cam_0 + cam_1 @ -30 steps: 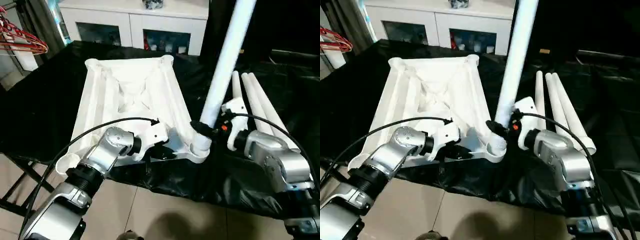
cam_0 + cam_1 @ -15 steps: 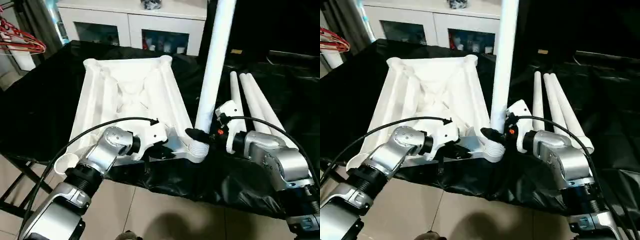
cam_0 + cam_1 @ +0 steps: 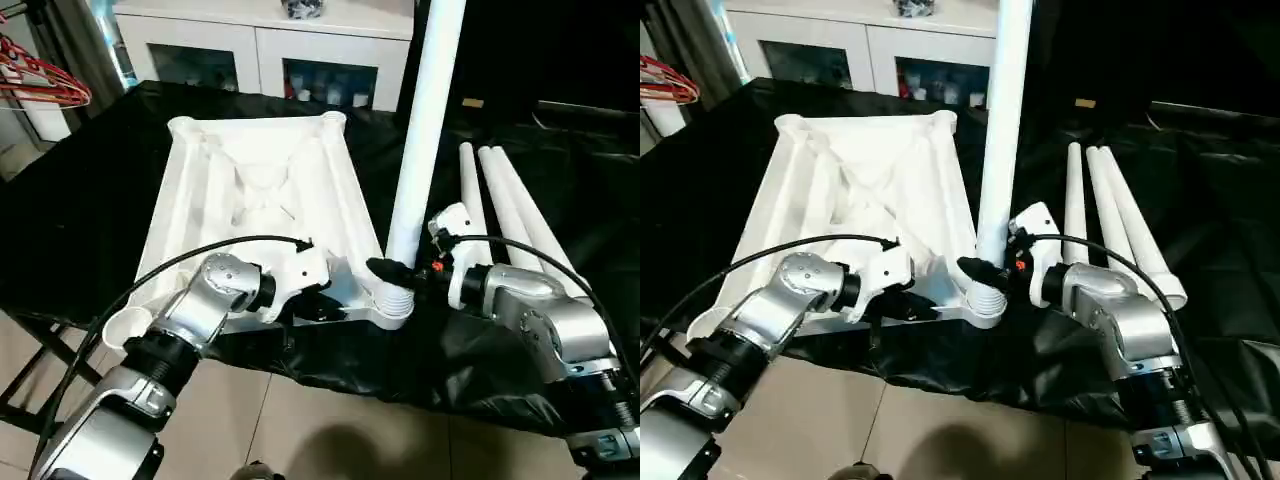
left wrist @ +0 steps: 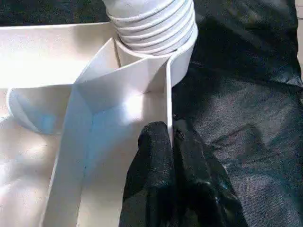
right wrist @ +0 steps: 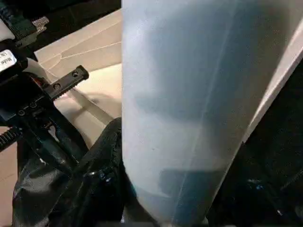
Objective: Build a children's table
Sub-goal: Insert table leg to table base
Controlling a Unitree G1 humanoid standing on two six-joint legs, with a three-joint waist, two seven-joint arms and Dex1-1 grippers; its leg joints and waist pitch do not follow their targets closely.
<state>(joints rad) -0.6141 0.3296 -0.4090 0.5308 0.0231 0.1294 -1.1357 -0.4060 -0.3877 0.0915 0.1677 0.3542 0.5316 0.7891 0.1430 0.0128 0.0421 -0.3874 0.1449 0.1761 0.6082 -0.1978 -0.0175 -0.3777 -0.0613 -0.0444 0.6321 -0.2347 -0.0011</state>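
Observation:
The white table top lies underside up on the black cloth. One white leg stands nearly upright, its threaded end in the top's near right corner socket. My right gripper is shut on that leg just above the threads; the leg is held close against the right gripper's finger. My left gripper is shut on the thin near rim wall of the table top, beside that socket. It is also seen from above, the left gripper.
Three loose legs lie side by side on the cloth right of the top, behind my right forearm. A white cabinet with glass doors stands at the back. Red hangers are at the far left. The cloth's near edge drops to the floor.
The held leg has swung from leaning right to nearly upright over the corner socket, and my right gripper moved slightly left with it. The left gripper kept its hold.

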